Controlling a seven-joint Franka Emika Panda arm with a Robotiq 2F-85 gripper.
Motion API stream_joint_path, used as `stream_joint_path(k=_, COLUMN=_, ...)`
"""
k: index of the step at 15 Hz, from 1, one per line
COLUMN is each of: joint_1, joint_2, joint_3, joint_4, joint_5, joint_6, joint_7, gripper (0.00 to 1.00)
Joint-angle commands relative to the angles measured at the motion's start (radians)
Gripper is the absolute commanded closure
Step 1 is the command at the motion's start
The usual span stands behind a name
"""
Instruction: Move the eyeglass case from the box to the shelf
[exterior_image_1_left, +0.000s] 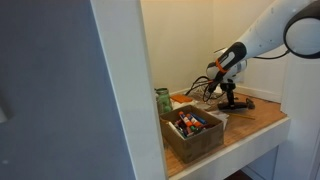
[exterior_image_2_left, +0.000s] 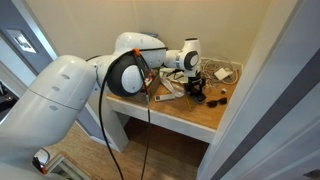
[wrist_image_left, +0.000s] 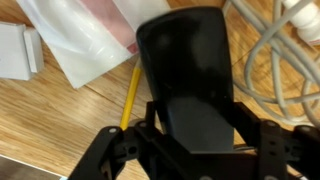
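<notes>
In an exterior view the eyeglass case (exterior_image_1_left: 235, 101) is out of the box (exterior_image_1_left: 200, 140) & sits low under the gripper (exterior_image_1_left: 230, 93), at the shelf worktop (exterior_image_1_left: 262, 112). The box is near the front edge w/ a green can (exterior_image_1_left: 162, 100) just behind it. Can't tell if the case touches the wood.

In an exterior view the big white arm (exterior_image_2_left: 70, 90) hides a lot. The gripper (exterior_image_2_left: 197, 88) points down at the shelf worktop, w/ a tiny black thing (exterior_image_2_left: 220, 97) near it. The case is too dark & small to pick out here.

Wrist view: the case (wrist_image_left: 190, 70) fills the middle, dark & shiny. The jaws are pinched in on its two long sides near one end, only as wide as the case. A yellow pencil (wrist_image_left: 130, 95) lies beside it, a white bag (wrist_image_left: 85, 45) past that, and cables (wrist_image_left: 270, 50) on the other side.

I think it's a hard shell, light, prob a bit slippery b/c it's smooth. The best hold is across the narrow width, near the middle so it won't tip. Don't squeeze hard, it could pop open.
</notes>
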Motion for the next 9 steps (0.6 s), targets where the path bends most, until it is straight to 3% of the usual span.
stream_joint_path(k=1, joint_1=-0.025, joint_2=0.058, joint_3=0.015, joint_4=0.106, joint_5=-0.022, joint_6=-0.047, joint_7=0.045, gripper=0.48)
stream_joint_path(k=3, joint_1=-0.031, joint_2=0.070, joint_3=0.018, joint_4=0.129, joint_5=-0.022, joint_6=-0.062, joint_7=0.045, gripper=0.48)
stream_joint_path(k=4, joint_1=-0.036, joint_2=0.073, joint_3=0.023, joint_4=0.139, joint_5=-0.020, joint_6=-0.070, joint_7=0.041, gripper=0.14)
stream_joint_path(k=5, joint_1=-0.040, joint_2=0.073, joint_3=0.026, joint_4=0.146, joint_5=-0.019, joint_6=-0.076, joint_7=0.034, gripper=0.05)
stream_joint_path(k=6, joint_1=-0.047, joint_2=0.068, joint_3=0.034, joint_4=0.152, joint_5=-0.014, joint_6=-0.084, joint_7=0.018, gripper=0.00)
stream_joint_path(k=9, joint_1=-0.054, joint_2=0.034, joint_3=0.041, joint_4=0.147, joint_5=0.016, joint_6=-0.072, joint_7=-0.047, gripper=0.00)
